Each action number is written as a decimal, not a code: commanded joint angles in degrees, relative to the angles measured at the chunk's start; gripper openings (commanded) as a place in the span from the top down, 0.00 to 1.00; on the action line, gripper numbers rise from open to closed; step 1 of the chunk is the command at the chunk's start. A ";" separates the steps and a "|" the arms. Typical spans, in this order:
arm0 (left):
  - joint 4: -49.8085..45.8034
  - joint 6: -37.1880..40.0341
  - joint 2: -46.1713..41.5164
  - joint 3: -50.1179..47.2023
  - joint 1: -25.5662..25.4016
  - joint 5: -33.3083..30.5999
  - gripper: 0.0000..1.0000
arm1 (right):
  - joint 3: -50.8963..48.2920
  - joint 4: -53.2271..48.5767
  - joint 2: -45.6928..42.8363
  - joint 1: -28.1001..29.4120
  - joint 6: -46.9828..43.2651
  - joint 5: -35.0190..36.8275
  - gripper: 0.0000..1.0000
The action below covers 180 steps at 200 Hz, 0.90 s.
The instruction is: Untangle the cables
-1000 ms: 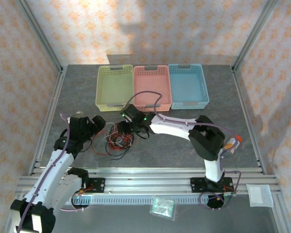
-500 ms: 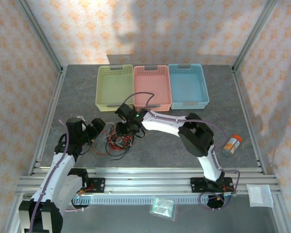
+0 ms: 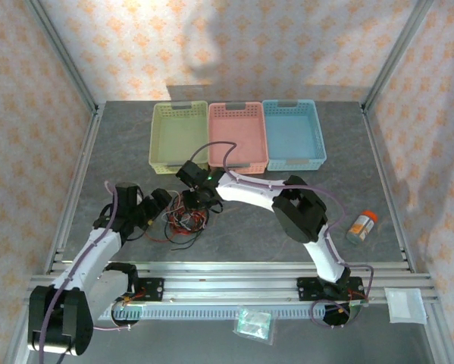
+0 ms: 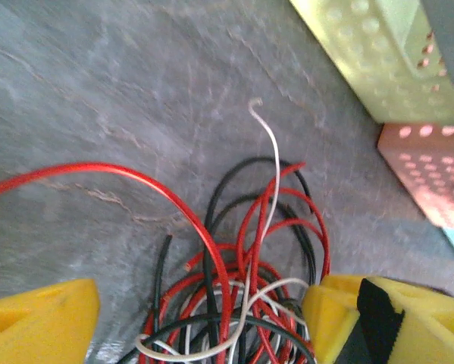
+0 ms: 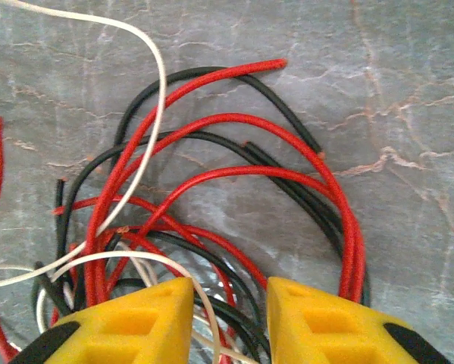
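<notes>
Cables (image 3: 186, 220) tangled on table (image 3: 242, 231) near green basket (image 3: 178, 136), far edge hidden under right gripper (image 3: 201, 199), jaws narrowly apart over strands. Left gripper (image 3: 157, 203) gapes wide beside the heap. Wrist views crop the pile.

Overhead looks down; both wrist views close, probably sharing cables (image 3: 186, 217).

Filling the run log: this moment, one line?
thin red, black, white wire cables: tangled on grey table | left gripper: open, straddling them | right gripper: closing over them
</notes>
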 commanded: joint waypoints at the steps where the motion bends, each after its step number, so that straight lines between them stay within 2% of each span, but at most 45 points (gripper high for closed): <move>1: 5.03 -1.33 0.84 -1.36 -3.05 -1.83 0.10 | -0.02 -2.20 -1.04 -0.08 0.17 3.84 0.70; 47: 9.08 -6.08 1.86 -4.04 -8.88 -5.39 0.13 | -6.63 0.85 -5.41 -1.89 2.40 3.10 0.75; 92: 14.81 -8.08 5.11 -5.06 -12.68 -4.82 0.14 | -13.14 3.38 -10.21 -4.11 3.36 2.30 0.76; 130: 21.72 -10.40 10.48 -3.49 -19.57 -4.86 0.15 | -20.02 5.63 -15.32 -6.62 5.11 2.63 0.78; 180: 30.06 -12.41 22.06 2.73 -29.67 -5.37 0.15 | -30.51 6.82 -23.79 -9.65 7.02 4.83 0.78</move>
